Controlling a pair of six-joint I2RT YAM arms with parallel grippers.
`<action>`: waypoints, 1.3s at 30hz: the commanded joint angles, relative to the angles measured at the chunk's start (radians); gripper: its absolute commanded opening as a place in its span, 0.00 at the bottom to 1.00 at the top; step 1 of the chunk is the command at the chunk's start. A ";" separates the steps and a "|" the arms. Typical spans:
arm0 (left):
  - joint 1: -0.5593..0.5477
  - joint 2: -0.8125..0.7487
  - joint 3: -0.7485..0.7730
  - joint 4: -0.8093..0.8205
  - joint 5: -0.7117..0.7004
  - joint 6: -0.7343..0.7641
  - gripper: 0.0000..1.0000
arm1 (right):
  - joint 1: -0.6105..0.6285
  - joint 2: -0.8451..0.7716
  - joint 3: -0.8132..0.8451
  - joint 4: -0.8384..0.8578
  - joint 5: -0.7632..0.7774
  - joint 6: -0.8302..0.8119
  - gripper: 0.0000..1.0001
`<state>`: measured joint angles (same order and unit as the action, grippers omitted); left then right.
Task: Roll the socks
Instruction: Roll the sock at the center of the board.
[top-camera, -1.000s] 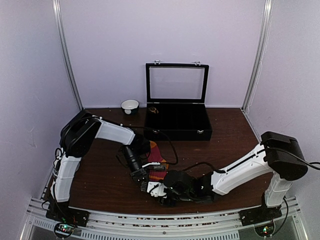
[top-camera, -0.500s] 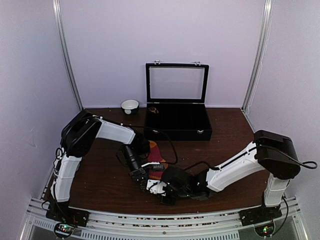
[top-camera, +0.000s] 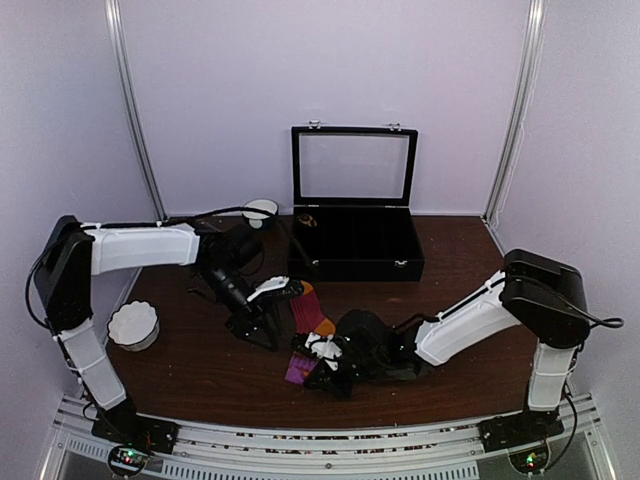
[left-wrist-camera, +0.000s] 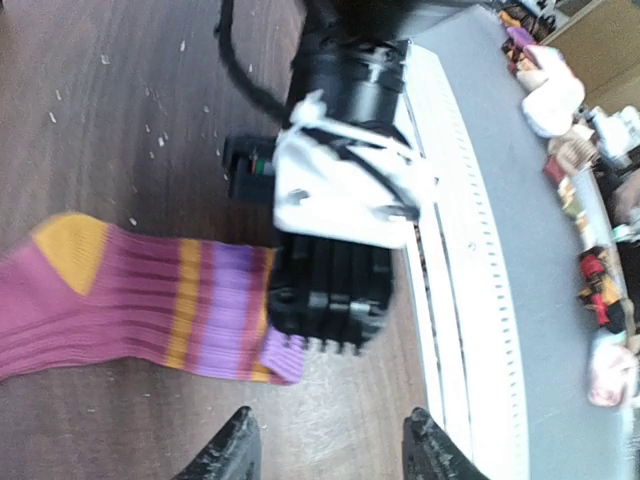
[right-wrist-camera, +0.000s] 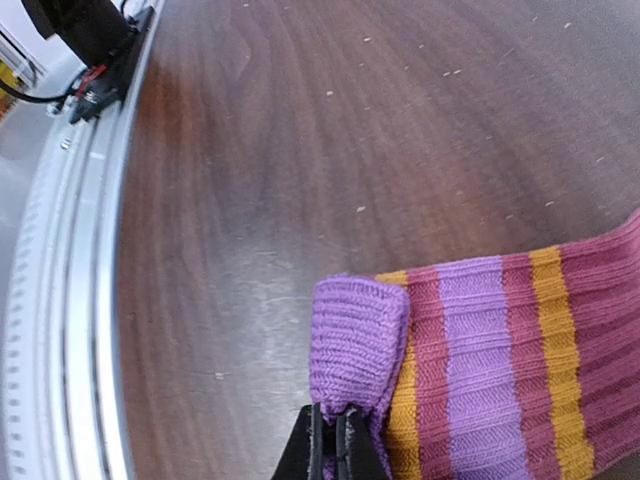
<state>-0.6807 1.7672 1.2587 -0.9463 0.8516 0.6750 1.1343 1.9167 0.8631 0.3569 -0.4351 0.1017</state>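
Right pincer (right-wrist-camera: 330, 432) is clamped tight on the folded purple cuff (right-wrist-camera: 355, 330) of the magenta striped sock (right-wrist-camera: 500, 340), which lies flat on the counter (right-wrist-camera: 300, 150) near its front edge. Left pincer (left-wrist-camera: 330, 455) hovers just beside it, jaws apart, empty.

dark wood table (top-camera: 200, 375), striped sock (top-camera: 310, 315), black case (top-camera: 356, 258)

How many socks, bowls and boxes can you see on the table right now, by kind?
Magenta sock with orange and purple stripes: 1
White bowls: 2
Black box with open glass lid: 1
Total: 4
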 joint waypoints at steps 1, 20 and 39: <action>-0.032 -0.070 -0.099 0.150 -0.106 0.037 0.48 | -0.004 0.052 -0.042 -0.032 -0.185 0.230 0.00; -0.316 -0.056 -0.242 0.366 -0.350 0.073 0.34 | -0.097 0.144 -0.102 0.293 -0.362 0.772 0.00; -0.351 0.082 -0.184 0.373 -0.483 0.044 0.15 | -0.107 0.164 -0.103 0.310 -0.410 0.782 0.00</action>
<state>-1.0172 1.8160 1.0569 -0.5945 0.4221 0.7265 1.0332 2.0411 0.7677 0.7528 -0.8398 0.9020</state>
